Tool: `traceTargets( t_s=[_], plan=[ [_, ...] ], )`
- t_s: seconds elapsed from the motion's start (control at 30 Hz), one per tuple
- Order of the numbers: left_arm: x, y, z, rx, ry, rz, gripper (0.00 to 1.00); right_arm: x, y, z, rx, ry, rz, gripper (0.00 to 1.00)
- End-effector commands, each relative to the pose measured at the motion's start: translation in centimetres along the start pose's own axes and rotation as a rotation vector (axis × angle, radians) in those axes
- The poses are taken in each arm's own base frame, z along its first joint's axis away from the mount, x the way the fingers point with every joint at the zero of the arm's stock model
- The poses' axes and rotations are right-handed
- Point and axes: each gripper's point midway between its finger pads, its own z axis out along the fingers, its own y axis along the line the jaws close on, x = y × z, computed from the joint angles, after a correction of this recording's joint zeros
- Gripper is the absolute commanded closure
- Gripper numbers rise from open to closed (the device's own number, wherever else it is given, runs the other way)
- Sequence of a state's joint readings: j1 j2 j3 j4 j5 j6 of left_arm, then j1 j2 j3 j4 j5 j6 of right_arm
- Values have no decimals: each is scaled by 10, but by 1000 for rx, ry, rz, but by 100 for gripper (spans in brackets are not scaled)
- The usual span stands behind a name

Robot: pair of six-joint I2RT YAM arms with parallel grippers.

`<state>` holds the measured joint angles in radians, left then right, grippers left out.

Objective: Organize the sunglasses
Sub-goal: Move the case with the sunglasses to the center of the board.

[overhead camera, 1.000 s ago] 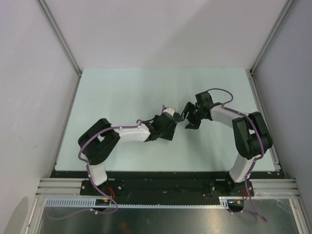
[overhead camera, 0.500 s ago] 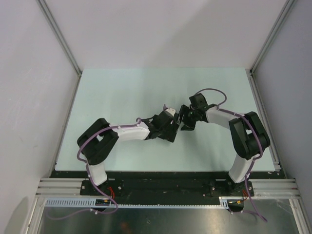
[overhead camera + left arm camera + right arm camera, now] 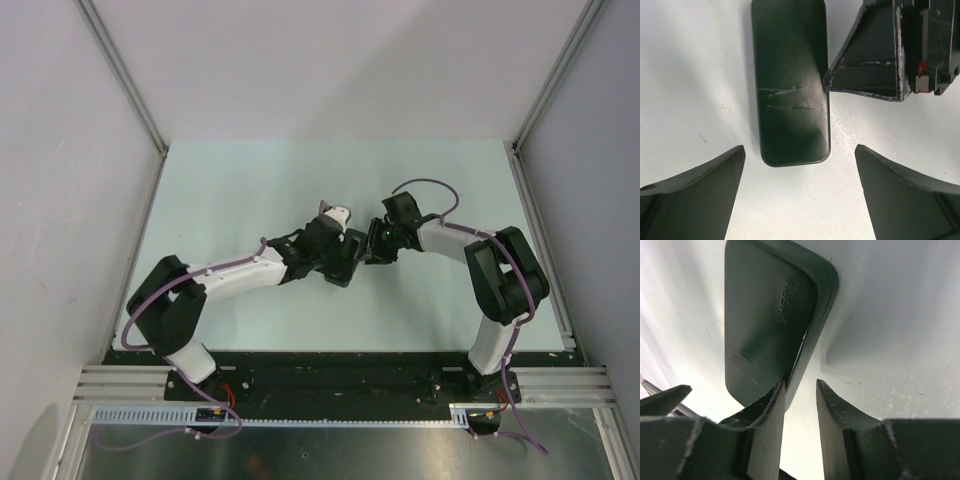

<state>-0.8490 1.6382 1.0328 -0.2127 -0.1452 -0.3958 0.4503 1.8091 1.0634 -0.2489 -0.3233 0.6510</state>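
The sunglasses are hidden in every view. A black oblong case (image 3: 790,100) lies on the table's middle, mostly covered by both grippers in the top view. My left gripper (image 3: 799,150) (image 3: 347,260) is open wide, and the case's near end lies just ahead of its fingertips. My right gripper (image 3: 801,382) (image 3: 374,246) stands at the case's (image 3: 765,325) side with a narrow gap between its jaws and only table showing in that gap. Its left finger (image 3: 771,405) touches the case's seam edge. That finger (image 3: 875,60) also shows against the case in the left wrist view.
The pale green table (image 3: 250,190) is fenced by grey walls and metal rails at left (image 3: 125,75) and right (image 3: 555,80). Both arms meet near the table's centre, their purple cables looping above them.
My left arm has lifted and its gripper has opened wide. My right gripper has slid left to the case and its jaws have narrowed.
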Motion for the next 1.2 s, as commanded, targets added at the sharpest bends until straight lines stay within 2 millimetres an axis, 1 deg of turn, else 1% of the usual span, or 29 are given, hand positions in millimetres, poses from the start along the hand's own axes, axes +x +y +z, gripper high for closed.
traceTargets(
  t_s=[0.0,0.03,0.07,0.1,0.13,0.17,0.2,0.23,0.27,0.3,0.33,0.4,0.43,0.5,0.57,0.7,0.73,0.8,0.83,0.87,0.9,0.93,0.97,1.0,1.03,1.07,1.1,1.13,1.17],
  plan=[
    [-18,9,-17,18,-52,-73,4,11,-30,14,140,3,-65,66],
    [-19,12,-19,18,-53,-87,4,9,-32,13,149,-6,-69,66],
    [-21,16,-21,18,-59,-99,4,9,-29,12,146,-13,-82,65],
    [-28,23,-27,14,-79,-121,4,8,-27,12,144,-19,-96,65],
    [-29,26,-30,17,-85,-132,4,6,-26,10,141,-28,-120,64],
    [-31,29,-32,14,-92,-141,4,1,-20,10,121,-47,-135,62],
    [-40,37,-40,10,-122,-155,4,-2,-17,10,103,-54,-145,62],
    [-42,40,-44,9,-129,-163,4,-2,-15,11,81,-48,-149,61],
    [-45,43,-48,12,-142,-169,4,-8,-8,13,49,-66,-165,61],
    [-49,51,-51,2,-155,-179,4,-11,-5,17,34,-65,-169,61],
    [-55,53,-60,13,-178,-186,3,-10,0,20,3,-48,-183,61],
    [-60,62,-67,5,-196,-195,3,-13,14,25,-59,-40,-202,61],
    [-66,64,-75,2,-221,-197,3,-14,13,30,-62,-30,-196,62],
    [-70,72,-83,-11,-243,-194,1,-18,21,32,-94,-42,-212,62],
    [-74,76,-93,-20,-267,-194,0,-21,25,35,-103,-47,-215,63],
    [-79,84,-106,-22,-291,-187,0,-33,29,36,-96,-74,-253,62],
    [-78,84,-108,-21,-289,-184,0,-40,31,34,-92,-97,-262,61],
    [-81,87,-113,-21,-300,-183,0,-48,31,27,-78,-120,-278,58],
    [-81,88,-115,-19,-296,-182,0,-54,31,23,-65,-143,-283,55],
    [-81,89,-116,-20,-296,-182,0,-62,38,8,-69,-179,-292,52],
    [-85,91,-119,-19,-304,-185,0,-67,40,0,-64,-203,-311,48],
    [-85,92,-122,-20,-301,-184,0,-73,39,-10,-37,-237,-315,42],
    [-86,94,-123,-23,-300,-187,0,-82,49,-30,-46,-287,-328,39],
    [-89,98,-126,-31,-304,-193,0,-87,53,-43,-48,-316,-336,36],
    [-93,98,-131,-34,-306,-191,0,-87,51,-53,-25,-325,-338,30],
    [-94,99,-134,-38,-304,-191,0,-89,50,-64,-15,-341,-340,28],
    [-100,101,-140,-49,-319,-188,0,-95,56,-90,-13,-396,-342,25],
    [-99,107,-146,-81,-321,-192,0,-90,50,-100,15,-386,-338,17],
    [-101,111,-151,-102,-331,-194,0,-90,50,-114,31,-407,-337,12]
  ],
)
